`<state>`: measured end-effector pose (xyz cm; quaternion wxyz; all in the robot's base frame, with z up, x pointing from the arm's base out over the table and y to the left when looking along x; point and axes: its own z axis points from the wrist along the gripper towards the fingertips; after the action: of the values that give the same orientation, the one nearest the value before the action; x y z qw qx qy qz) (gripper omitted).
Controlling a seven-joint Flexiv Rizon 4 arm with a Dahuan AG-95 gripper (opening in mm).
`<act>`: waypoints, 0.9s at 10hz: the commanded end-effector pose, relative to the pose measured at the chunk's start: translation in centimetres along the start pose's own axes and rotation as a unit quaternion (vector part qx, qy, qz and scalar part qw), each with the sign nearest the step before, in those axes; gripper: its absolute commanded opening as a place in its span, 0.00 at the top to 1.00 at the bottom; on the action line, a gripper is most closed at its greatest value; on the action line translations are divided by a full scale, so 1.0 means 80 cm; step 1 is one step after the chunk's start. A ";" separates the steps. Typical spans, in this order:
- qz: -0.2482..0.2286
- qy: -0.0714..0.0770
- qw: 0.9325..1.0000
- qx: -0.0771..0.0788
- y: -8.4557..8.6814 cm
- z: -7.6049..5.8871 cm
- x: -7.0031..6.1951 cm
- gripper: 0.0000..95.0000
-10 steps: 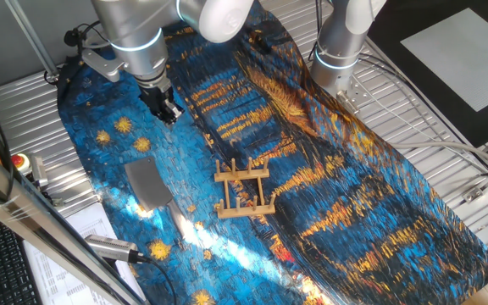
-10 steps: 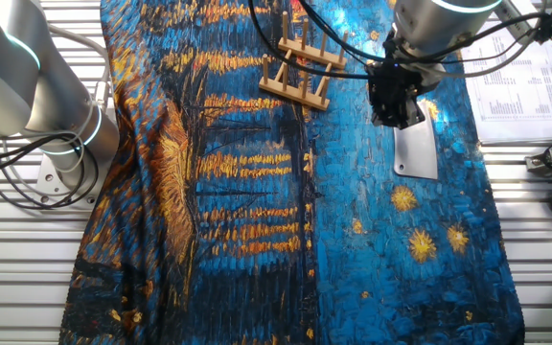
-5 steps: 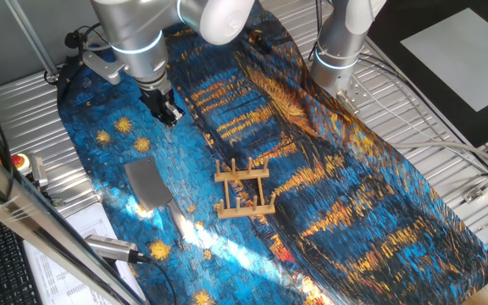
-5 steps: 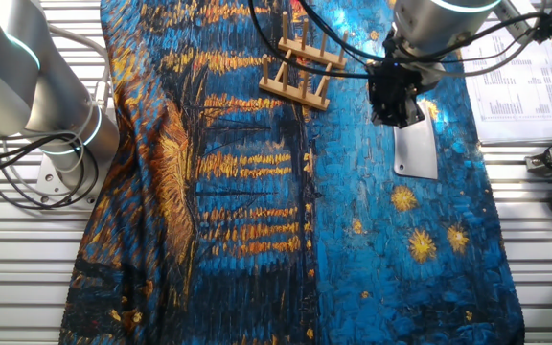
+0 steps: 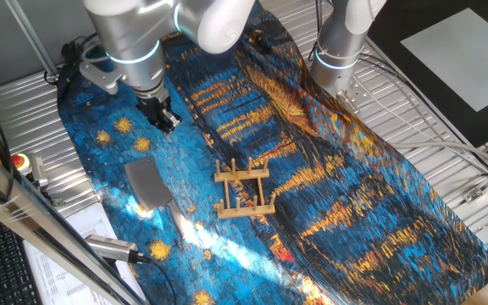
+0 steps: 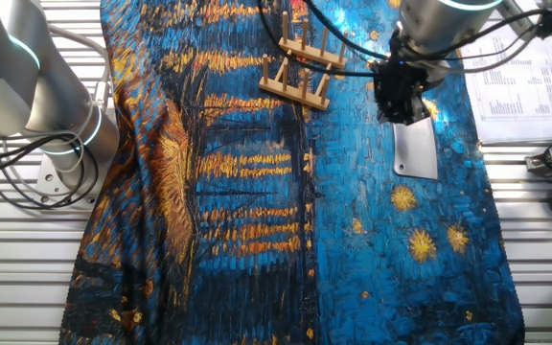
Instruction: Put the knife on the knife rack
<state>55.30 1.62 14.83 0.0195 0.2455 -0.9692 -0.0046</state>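
While you look from one fixed view, the knife (image 5: 148, 184) lies flat on the tabletop's painted cloth (image 5: 329, 195), a rippled blue-and-gold fabric. Its blade is a broad, dull-grey metal rectangle; the pale handle runs toward the near edge into a bright glare. Your gripper (image 5: 164, 118) hangs above the cloth, apart from the blade, its black fingers pointing down; you cannot tell from here how the jaws stand. The rack (image 5: 244, 190), light wood with two rails, crossbars and thin pegs, sits just beside the knife, not touching it. A silver cylinder (image 5: 113, 248) with a black cable lies near the cloth's edge.

From the other fixed view, the gripper (image 6: 402, 101) covers the handle end of the knife (image 6: 416, 150); the jaws' state stays unreadable. The rack (image 6: 301, 67) stands upright on the cloth (image 6: 257, 211), near the gripper.
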 end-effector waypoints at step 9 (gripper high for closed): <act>-0.199 -0.012 0.980 0.017 0.022 0.028 -0.078 1.00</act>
<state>60.12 6.08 12.48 0.0077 0.4280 -0.9037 0.0034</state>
